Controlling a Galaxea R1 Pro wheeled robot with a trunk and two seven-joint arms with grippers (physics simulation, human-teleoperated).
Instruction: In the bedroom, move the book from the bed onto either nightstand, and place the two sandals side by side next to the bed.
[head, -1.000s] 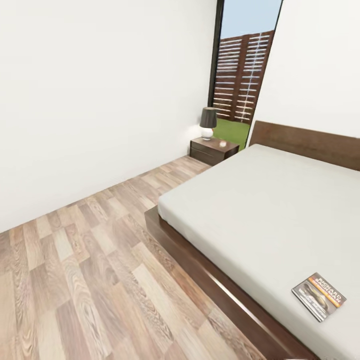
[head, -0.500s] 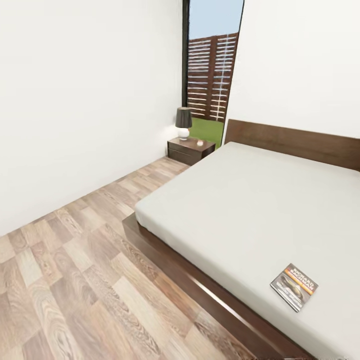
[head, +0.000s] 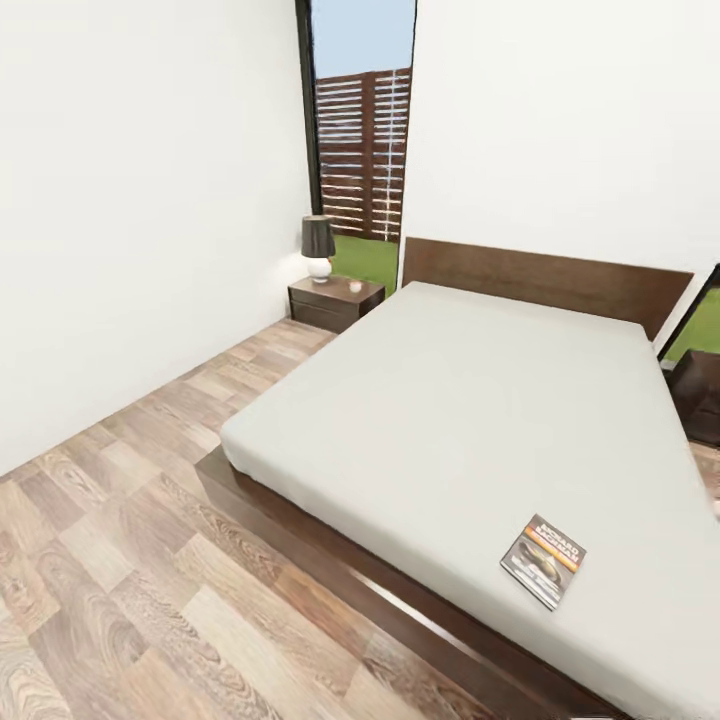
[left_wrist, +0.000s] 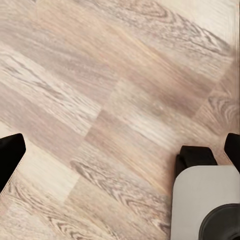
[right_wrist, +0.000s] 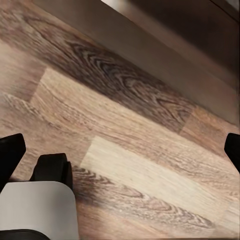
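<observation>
Head view: The large low platform bed (head: 470, 420), with its dark-brown wooden frame and headboard and a plain pale-grey mattress, occupies the centre and right of the white-walled bedroom. The small thin paperback book (head: 543, 547), with a dark cover, an orange band, white lettering and a greyish picture, lies flat on the mattress near the bed's near edge, angled to that edge. A small low dark-brown wooden nightstand (head: 336, 300) stands just beside the headboard at the far left corner of the bed; it carries a table lamp with a dark shade and white base (head: 318, 246) and a small pale object too small to identify. A second dark-brown cabinet (head: 703, 395) is partly visible at the far right side of the bed. A tall black-framed window (head: 360, 150) shows a slatted fence.

Task status, as a judgement: no step is complete. The book remains on the bed; transfer to a nightstand is outstanding, as is the sandal placement.

Left wrist view: The left gripper (left_wrist: 120, 155) points at the light-brown wood-plank floor (left_wrist: 100, 100). Its black fingertips sit at opposite picture edges, spread wide, with nothing between them.

Right wrist view: The right gripper (right_wrist: 120, 150) is likewise spread wide and empty, above the floor beside the bed's dark frame.
</observation>
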